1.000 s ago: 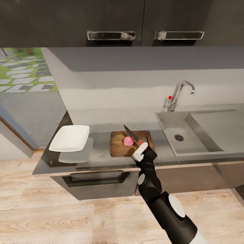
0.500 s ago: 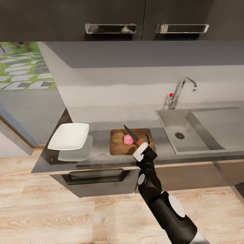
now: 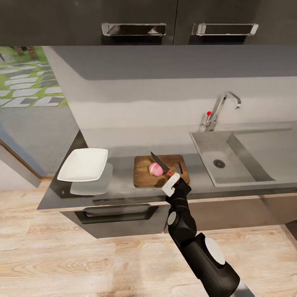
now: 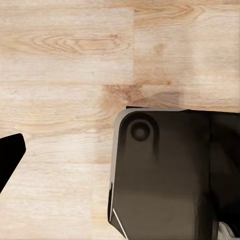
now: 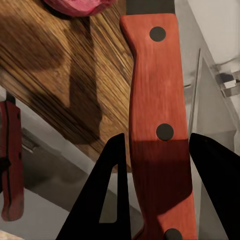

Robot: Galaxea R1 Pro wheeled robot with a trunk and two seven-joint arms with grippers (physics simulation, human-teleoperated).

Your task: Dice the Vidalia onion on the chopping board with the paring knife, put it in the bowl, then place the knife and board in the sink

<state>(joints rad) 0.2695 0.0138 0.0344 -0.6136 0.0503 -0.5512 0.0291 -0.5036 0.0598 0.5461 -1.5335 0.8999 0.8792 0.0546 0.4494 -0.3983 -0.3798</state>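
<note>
The pinkish-red Vidalia onion [image 3: 155, 169] sits cut on the dark brown chopping board [image 3: 142, 175] on the grey countertop [image 3: 123, 183]. My right gripper [image 3: 173, 175] is shut on the red handle of the paring knife [image 3: 159, 161], whose blade slants over the board just behind and to the right of the onion. In the right wrist view the black fingers [image 5: 114, 195] clamp the riveted handle [image 5: 156, 100], with the onion [image 5: 80, 5] just past it over the board [image 5: 55, 70]. The white bowl [image 3: 83, 165] stands left of the board. The sink [image 3: 202, 147] lies to the right.
An angular chrome tap [image 3: 220, 108] with a small red knob [image 3: 209, 113] stands behind the sink. Dark wall cabinets [image 3: 136, 20] hang overhead. Pale wood floor [image 4: 65, 60] fills the left wrist view beside a dark robot part [image 4: 165, 175]; one black tip [image 4: 10, 155] shows at its edge.
The whole head view has shifted slightly, so the camera moved. Knife and right gripper have come down towards the board; the onion keeps its place on it.
</note>
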